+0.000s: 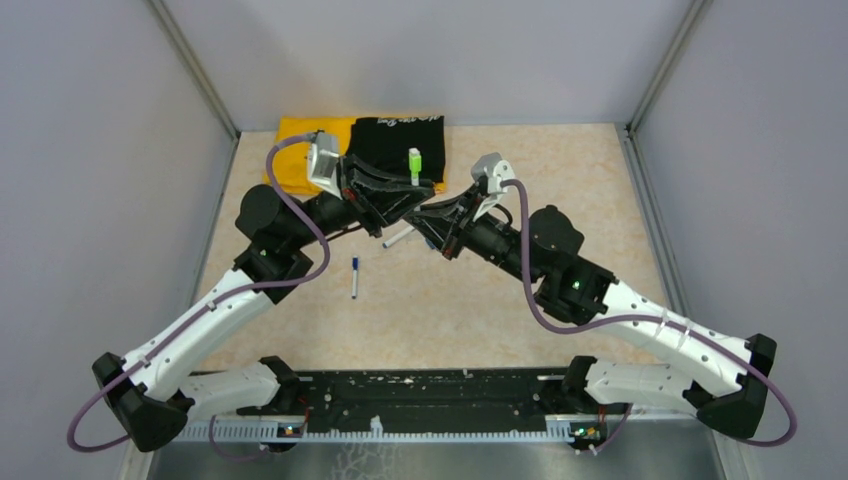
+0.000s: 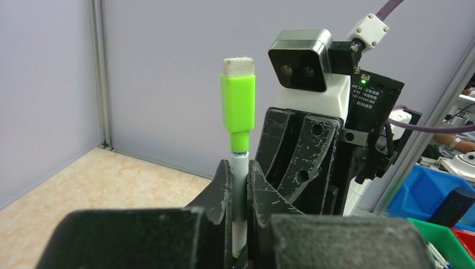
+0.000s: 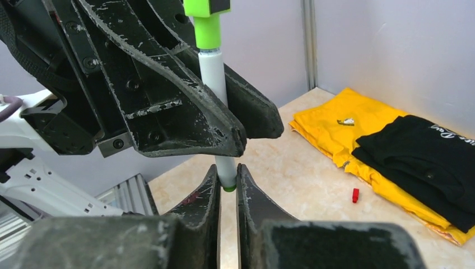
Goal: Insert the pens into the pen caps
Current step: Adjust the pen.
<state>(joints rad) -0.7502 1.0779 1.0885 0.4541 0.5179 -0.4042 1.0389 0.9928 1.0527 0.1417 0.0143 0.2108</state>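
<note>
Green-capped pen (image 2: 238, 106) being gripped twice.
Barrel is being clamped upright by the left gripper (image 2: 240, 171); lower end is being pinched by the right gripper (image 3: 227, 176).

One overhead, two close wrist views

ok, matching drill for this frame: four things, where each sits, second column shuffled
1 green-capped pen
2 blue-ended pen
3 red cap
4 black cloth

A lying partly over the yellow cloth
B upright in the left gripper
C flat on the table, away from both cloths
D on the table right beside the yellow cloth

Pairs: 1-B, 2-C, 3-D, 4-A
</note>
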